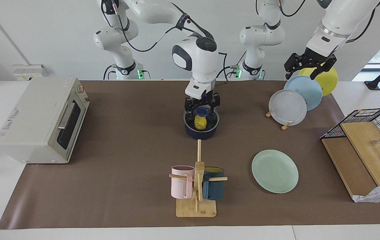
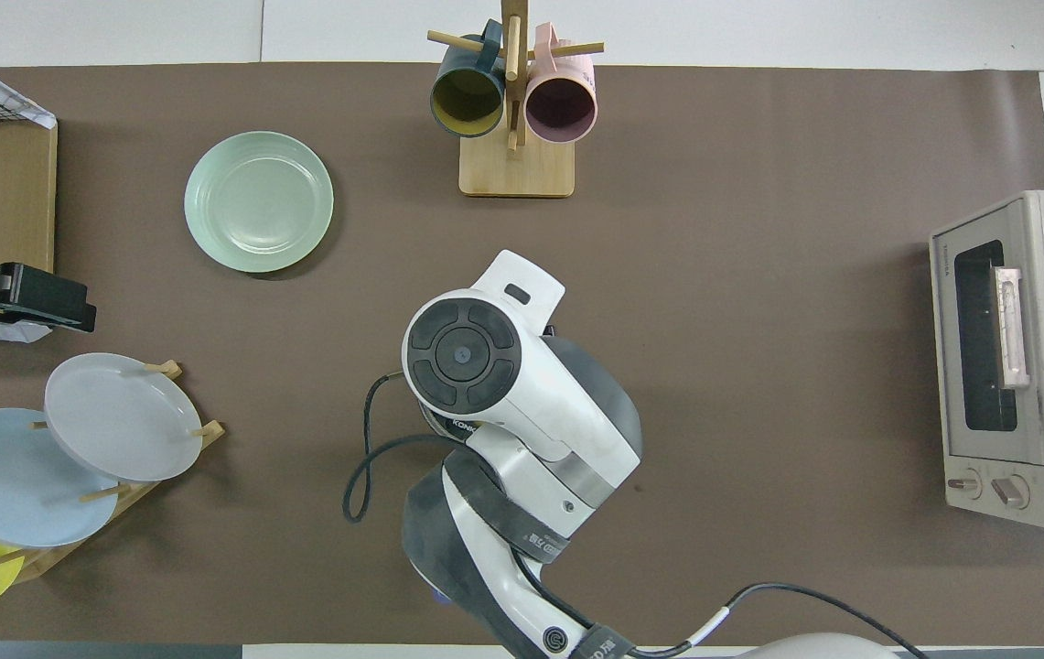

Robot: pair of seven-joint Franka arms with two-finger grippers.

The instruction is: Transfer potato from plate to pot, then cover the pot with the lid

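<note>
Pot (image 1: 201, 128) mid-surface (image 1: 126, 133), directly under the right claw (image 1: 201, 107), with the potato (image 1: 200, 122) sitting inside and the glass lid (image 1: 201, 117) resting on the rim. Plenty of bare mat all around the pot; nearest clutter is the mug rack (image 1: 196, 186), farther from the robots than the claw, well apart. Mint plate (image 1: 274, 170) empty, off toward the left arm's end, also well apart. Toaster oven (image 1: 43, 120) way out at the right arm's end.

Right arm bent over, wrist pointing straight down, mostly covering the pot in the overhead view. Fingers either side of the blue knob, open or pinching: can't tell.

Left claw (image 1: 309, 63) parked up over the upright plates (image 1: 296, 96), fingers spread, holding nothing.
</note>
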